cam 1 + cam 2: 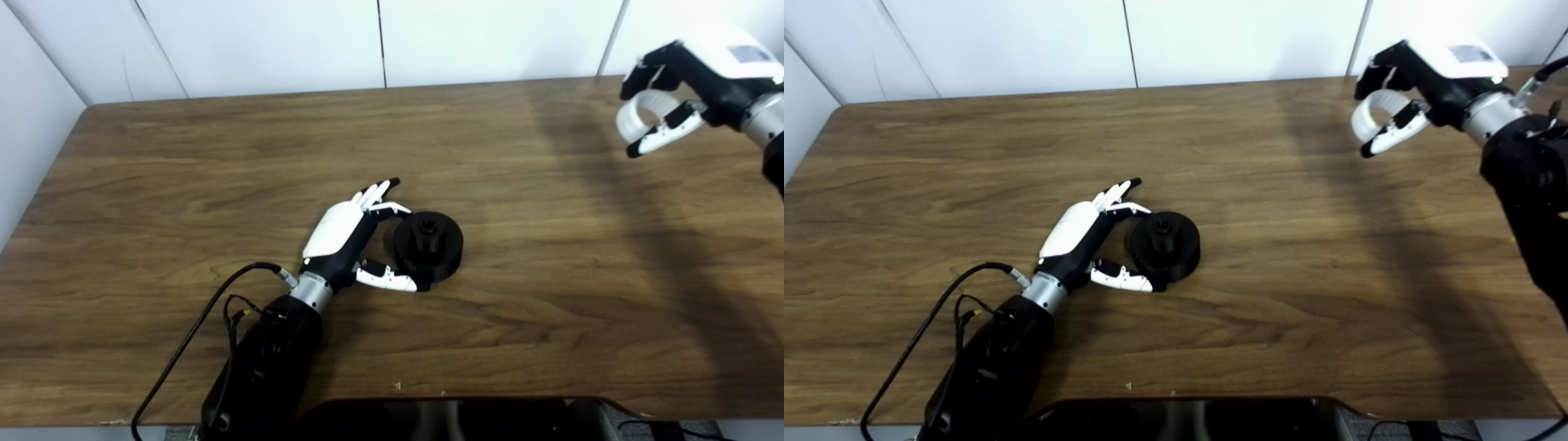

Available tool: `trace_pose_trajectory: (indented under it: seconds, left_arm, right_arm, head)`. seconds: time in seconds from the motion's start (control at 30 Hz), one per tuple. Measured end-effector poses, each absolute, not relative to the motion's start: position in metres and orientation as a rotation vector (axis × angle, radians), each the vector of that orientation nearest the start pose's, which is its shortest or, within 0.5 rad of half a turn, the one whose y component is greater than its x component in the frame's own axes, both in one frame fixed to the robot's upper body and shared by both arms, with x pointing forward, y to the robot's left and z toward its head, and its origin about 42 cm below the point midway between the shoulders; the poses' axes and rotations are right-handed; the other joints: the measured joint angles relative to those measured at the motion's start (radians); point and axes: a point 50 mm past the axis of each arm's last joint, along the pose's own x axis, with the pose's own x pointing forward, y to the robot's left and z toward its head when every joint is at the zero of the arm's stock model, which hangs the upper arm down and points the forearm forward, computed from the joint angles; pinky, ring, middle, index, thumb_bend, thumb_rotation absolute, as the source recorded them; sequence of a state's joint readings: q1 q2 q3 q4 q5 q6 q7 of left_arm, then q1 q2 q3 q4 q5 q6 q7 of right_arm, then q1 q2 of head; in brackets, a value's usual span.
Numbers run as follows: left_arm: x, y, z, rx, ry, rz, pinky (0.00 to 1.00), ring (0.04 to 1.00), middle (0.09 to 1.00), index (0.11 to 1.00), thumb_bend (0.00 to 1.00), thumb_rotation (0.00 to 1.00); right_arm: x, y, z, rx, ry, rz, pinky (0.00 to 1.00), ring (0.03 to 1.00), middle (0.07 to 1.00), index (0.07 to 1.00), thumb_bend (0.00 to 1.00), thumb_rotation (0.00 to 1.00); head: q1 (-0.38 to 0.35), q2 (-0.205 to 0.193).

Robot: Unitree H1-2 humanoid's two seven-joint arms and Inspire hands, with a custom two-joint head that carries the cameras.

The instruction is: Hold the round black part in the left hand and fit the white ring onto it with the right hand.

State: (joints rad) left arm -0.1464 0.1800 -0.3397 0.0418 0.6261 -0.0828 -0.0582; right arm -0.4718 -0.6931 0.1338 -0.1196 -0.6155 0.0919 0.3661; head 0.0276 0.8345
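- A round black part (428, 246) with a raised central hub is seen lying flat near the middle of a wooden table (184, 184).
- The left hand (352, 239) is laid low on the table just left of the part, fingers spread; the thumb is stretched under the part's near edge and the fingertips reach its far edge, but a firm grasp cannot be confirmed.
- A white ring (1372, 116) is held well apart, above the table's far right corner.
- The ring is pinched by the right hand (1415, 92), whose fingers are curled around it, the arm being raised.
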Motion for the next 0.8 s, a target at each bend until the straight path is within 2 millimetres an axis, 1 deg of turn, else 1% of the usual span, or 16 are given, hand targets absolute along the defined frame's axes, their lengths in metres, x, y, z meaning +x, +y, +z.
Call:
trace_pose_trajectory:
  seconds: [0.07, 0.13, 0.23, 0.4, 0.47, 0.6, 0.8]
  left_arm:
    - [0.312, 0.163, 0.115, 0.824, -0.236, -0.418, 1.0, 1.0, 1.0, 0.632, 0.98, 0.38]
    - [0.312, 0.163, 0.115, 0.824, -0.236, -0.419, 1.0, 1.0, 1.0, 0.632, 0.98, 0.38]
    - [0.313, 0.163, 0.115, 0.824, -0.236, -0.42, 1.0, 1.0, 1.0, 0.632, 0.98, 0.39]
    - [0.313, 0.162, 0.115, 0.823, -0.236, -0.422, 1.0, 1.0, 1.0, 0.631, 0.98, 0.38]
    - [0.313, 0.162, 0.115, 0.823, -0.236, -0.423, 1.0, 1.0, 1.0, 0.632, 0.98, 0.38]
    - [0.313, 0.162, 0.115, 0.823, -0.235, -0.425, 1.0, 1.0, 1.0, 0.63, 0.98, 0.38]
    - [0.313, 0.162, 0.115, 0.822, -0.235, -0.426, 1.0, 1.0, 1.0, 0.63, 0.98, 0.37]
  right_arm:
    - [0.388, -0.33, 0.314, -1.371, -0.287, 0.211, 0.79, 0.415, 0.503, 0.519, 0.52, 0.0]
    - [0.384, -0.325, 0.318, -1.372, -0.312, 0.22, 0.76, 0.413, 0.521, 0.513, 0.52, 0.0]
    - [0.379, -0.314, 0.322, -1.361, -0.351, 0.232, 0.76, 0.414, 0.531, 0.511, 0.52, 0.0]
    - [0.37, -0.302, 0.321, -1.357, -0.369, 0.264, 0.79, 0.413, 0.54, 0.508, 0.51, 0.0]
    - [0.367, -0.297, 0.32, -1.348, -0.371, 0.267, 0.79, 0.432, 0.523, 0.496, 0.52, 0.0]
    - [0.359, -0.286, 0.319, -1.341, -0.38, 0.298, 0.78, 0.422, 0.538, 0.501, 0.52, 0.0]
    - [0.351, -0.27, 0.321, -1.325, -0.422, 0.333, 0.77, 0.432, 0.528, 0.495, 0.52, 0.0]
  head:
    - [-0.002, 0.0]
    - [-0.005, 0.002]
    - [-0.006, 0.003]
    - [-0.002, 0.005]
    - [-0.002, 0.005]
    - [-0.002, 0.005]
    - [-0.002, 0.008]
